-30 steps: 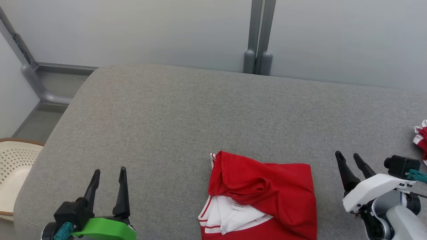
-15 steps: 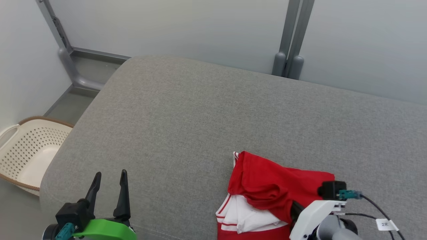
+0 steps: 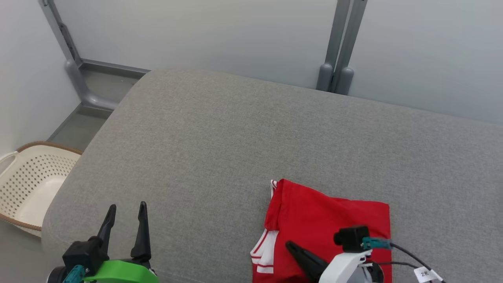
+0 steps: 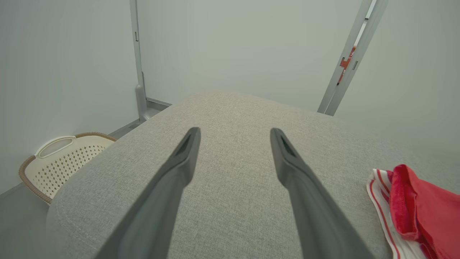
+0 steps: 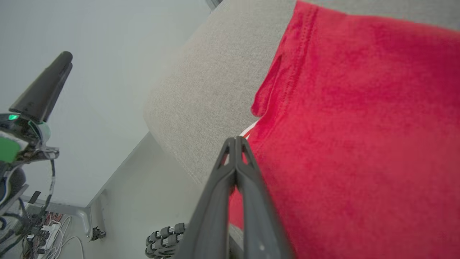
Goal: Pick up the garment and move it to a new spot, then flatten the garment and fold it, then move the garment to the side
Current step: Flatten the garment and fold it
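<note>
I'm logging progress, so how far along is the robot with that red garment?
Looks done: the red garment lies on the grey cushion as a fairly flat, folded rectangle. In hand: the right gripper, shut, lies over its near edge; whether it pinches cloth I can't tell. The left gripper hangs open, apart from it. Left: moving it aside.

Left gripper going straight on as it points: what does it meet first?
Likely the grey cushion ahead of the left gripper; the garment lies off to its right. Depth is unclear: it might reach the wall.
</note>
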Tool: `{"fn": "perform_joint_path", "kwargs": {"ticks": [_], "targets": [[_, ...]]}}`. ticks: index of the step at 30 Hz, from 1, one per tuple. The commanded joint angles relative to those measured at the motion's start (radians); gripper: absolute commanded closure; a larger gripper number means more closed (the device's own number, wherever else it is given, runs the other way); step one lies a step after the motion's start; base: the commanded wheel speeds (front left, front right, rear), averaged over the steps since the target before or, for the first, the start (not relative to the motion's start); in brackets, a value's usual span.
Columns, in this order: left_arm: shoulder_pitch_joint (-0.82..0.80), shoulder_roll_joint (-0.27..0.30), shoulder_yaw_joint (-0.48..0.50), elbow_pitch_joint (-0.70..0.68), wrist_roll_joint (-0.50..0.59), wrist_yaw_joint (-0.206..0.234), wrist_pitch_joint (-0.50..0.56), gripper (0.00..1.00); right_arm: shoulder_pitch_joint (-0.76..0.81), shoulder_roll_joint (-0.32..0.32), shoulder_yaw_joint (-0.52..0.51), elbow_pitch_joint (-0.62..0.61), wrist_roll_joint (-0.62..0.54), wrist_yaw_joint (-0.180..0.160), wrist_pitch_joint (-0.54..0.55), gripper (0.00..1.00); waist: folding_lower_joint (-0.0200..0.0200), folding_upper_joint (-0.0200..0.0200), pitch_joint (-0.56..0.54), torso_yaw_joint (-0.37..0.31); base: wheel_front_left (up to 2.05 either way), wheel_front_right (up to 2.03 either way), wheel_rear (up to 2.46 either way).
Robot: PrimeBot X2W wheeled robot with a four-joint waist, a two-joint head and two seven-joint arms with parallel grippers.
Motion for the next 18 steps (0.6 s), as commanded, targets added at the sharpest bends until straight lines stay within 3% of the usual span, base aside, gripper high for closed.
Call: {"fn": "perform_joint_path", "kwargs": {"ticks": [1, 7, 9, 10, 11, 18], "targets": [[0.000, 0.004, 0.002, -0.004, 0.001, 0.002, -0.002, 0.00, -0.018, -0.020, -0.004, -0.012, -0.006, 0.000, -0.024, 1.00, 0.0000, 0.0000, -0.001, -0.029, 0.00, 0.00, 0.00], [0.005, 0.003, 0.000, -0.018, 0.005, 0.005, -0.002, 0.00, -0.062, -0.101, -0.069, -0.077, -0.034, 0.000, -0.109, 1.00, 0.0000, 0.0000, -0.007, -0.098, 0.00, 0.00, 0.00], [0.005, 0.003, 0.001, -0.022, 0.006, 0.006, -0.002, 0.00, -0.073, -0.126, -0.104, -0.096, -0.054, 0.000, -0.130, 0.63, 0.0000, 0.0000, -0.008, -0.122, 0.00, 0.00, 0.00], [0.004, 0.004, 0.001, -0.024, 0.007, 0.006, -0.002, 0.00, -0.076, -0.134, -0.121, -0.105, -0.061, 0.000, -0.136, 0.35, 0.0000, 0.0000, -0.008, -0.132, 0.00, 0.00, 0.00], [0.003, 0.004, 0.001, -0.027, 0.009, 0.007, -0.002, 0.00, -0.082, -0.147, -0.144, -0.115, -0.077, 0.000, -0.145, 0.00, 0.0000, 0.0000, -0.009, -0.145, 0.00, 0.00, 0.00], [0.000, 0.005, 0.005, -0.048, 0.016, 0.008, -0.002, 0.00, -0.078, -0.181, -0.300, -0.165, -0.173, 0.000, -0.177, 0.00, 0.0000, 0.0000, -0.006, -0.222, 0.00, 0.00, 0.00]]}}
